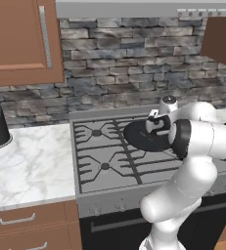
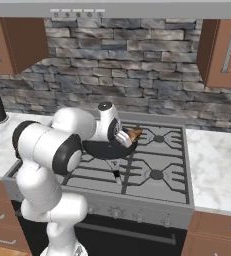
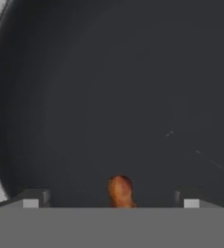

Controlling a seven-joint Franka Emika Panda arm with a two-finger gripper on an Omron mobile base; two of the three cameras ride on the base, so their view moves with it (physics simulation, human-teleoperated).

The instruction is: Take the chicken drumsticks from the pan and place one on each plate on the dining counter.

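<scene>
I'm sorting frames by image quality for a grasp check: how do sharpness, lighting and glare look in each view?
Hand view: soft and blurry up close, the pan a dark, nearly featureless field with faint pale streaks, the drumstick smeared between the open gripper tips. Left base view: even, flat light, no glare, grates crisp. Right base view: equally even, marble bright but not blown out.

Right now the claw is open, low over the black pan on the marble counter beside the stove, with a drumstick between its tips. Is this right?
Not quite. The pan does not sit on the marble counter; it sits on the stove grates, as the left base view shows. The rest holds: the claw is open, low over the pan, and a drumstick lies between its tips in the hand view.
</scene>
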